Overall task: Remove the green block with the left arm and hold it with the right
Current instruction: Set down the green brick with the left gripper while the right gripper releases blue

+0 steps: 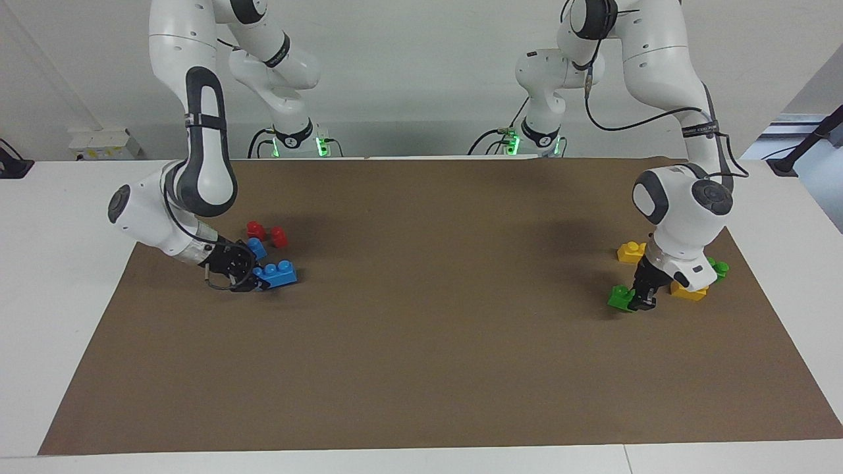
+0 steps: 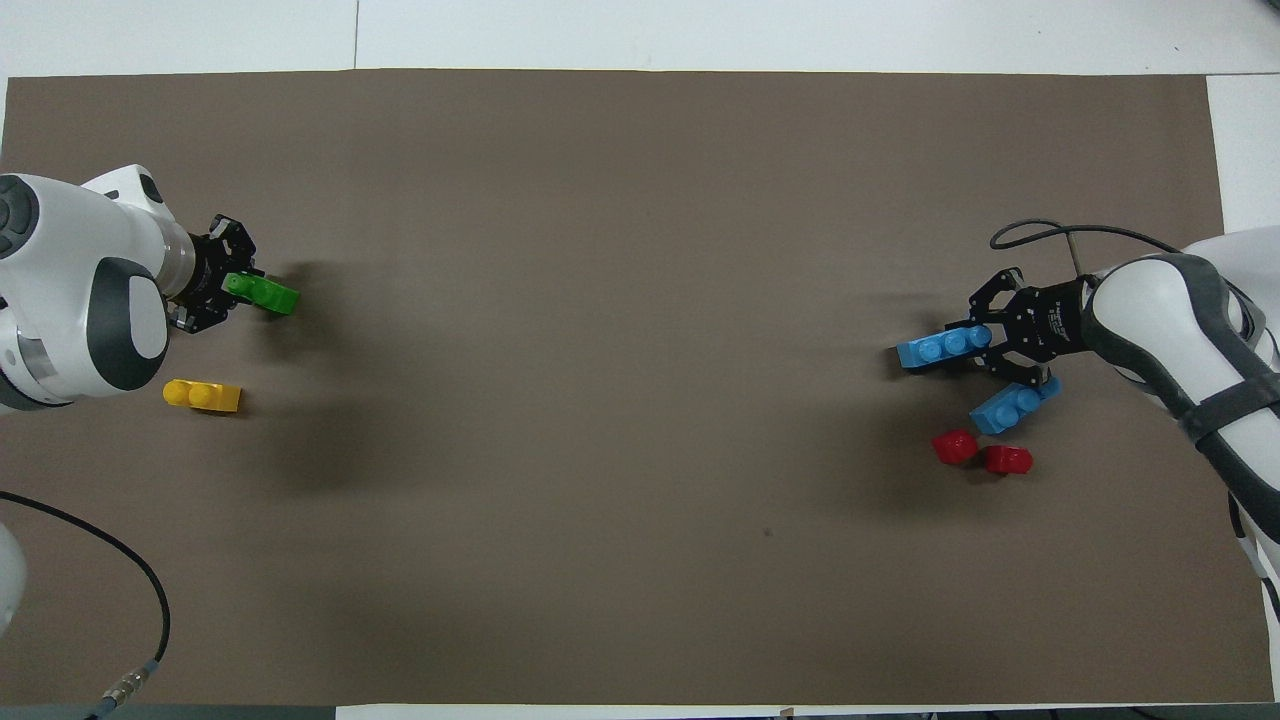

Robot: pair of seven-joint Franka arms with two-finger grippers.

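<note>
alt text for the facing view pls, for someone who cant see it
The left gripper holds a small bright green plastic brick low over the brown mat, beside two yellow bricks. The right gripper grips a blue three-stud brick near two red blocks.

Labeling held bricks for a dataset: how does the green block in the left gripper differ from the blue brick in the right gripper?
The green block is shorter; the blue brick is longer, with three studs. The green block sits at the left arm's end of the table, beside a yellow brick; the blue brick at the right arm's end, near two red bricks. Both are plastic studded bricks, low at the mat, each gripped at one end: left gripper, right gripper.
</note>
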